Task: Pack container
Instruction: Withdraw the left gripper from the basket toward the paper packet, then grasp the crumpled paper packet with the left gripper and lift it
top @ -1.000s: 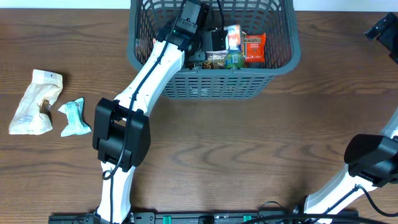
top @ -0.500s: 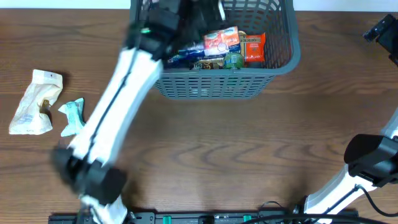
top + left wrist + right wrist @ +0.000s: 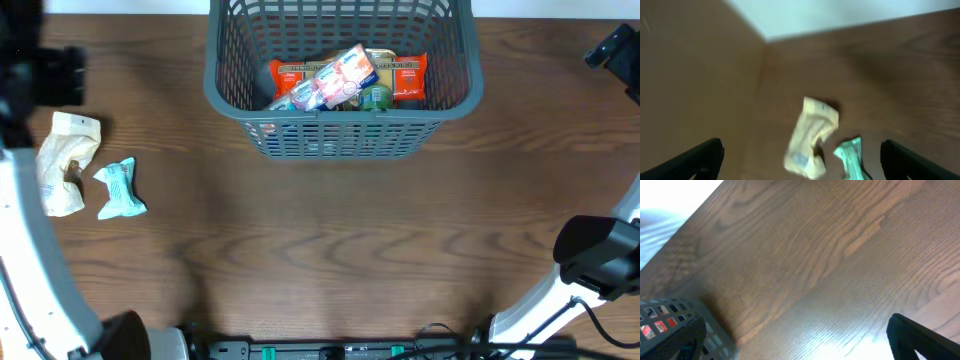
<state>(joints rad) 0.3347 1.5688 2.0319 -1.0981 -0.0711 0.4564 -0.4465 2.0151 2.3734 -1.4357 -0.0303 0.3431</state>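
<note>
Container point(image 3: 340, 140): large dark grey rectangular plastic basket with lattice-slotted sides and a rolled rim. It stands upright at the far middle of the counter, well apart from both arms. One corner point(image 3: 670, 317) shows at the lower left of the right wrist view.
Inside the container: two flat red-orange packets, one at the right end point(image 3: 408, 78) and one at the left point(image 3: 288, 75). A pink-and-white printed packet point(image 3: 338, 78) lies tilted between them. A green round-topped item point(image 3: 377, 98) lies toward the near wall, partly hidden.
Counter point(image 3: 350, 250): brown wood-grain surface.
Loose items: a crumpled beige paper packet point(image 3: 62, 160) point(image 3: 812, 135) lies on the left part of the counter. A small teal wrapper point(image 3: 120, 188) point(image 3: 850, 157) lies just beside it; whether they touch cannot be told.
Left fingers point(image 3: 700, 156): black tips at the two lower corners of the blurred left wrist view, spread wide, holding nothing. The beige packet and teal wrapper lie on the counter below them, untouched.
Left arm point(image 3: 30, 270): white, along the left edge of the overhead view, with its dark end at the far left beyond the beige packet.
Right fingers point(image 3: 922, 340): one dark tip at the lower right and a second dark shape at the lower left beside the container corner. They are spread wide with only bare counter between them.
Right arm point(image 3: 600, 260): at the right edge, with its dark end in the far right corner.
</note>
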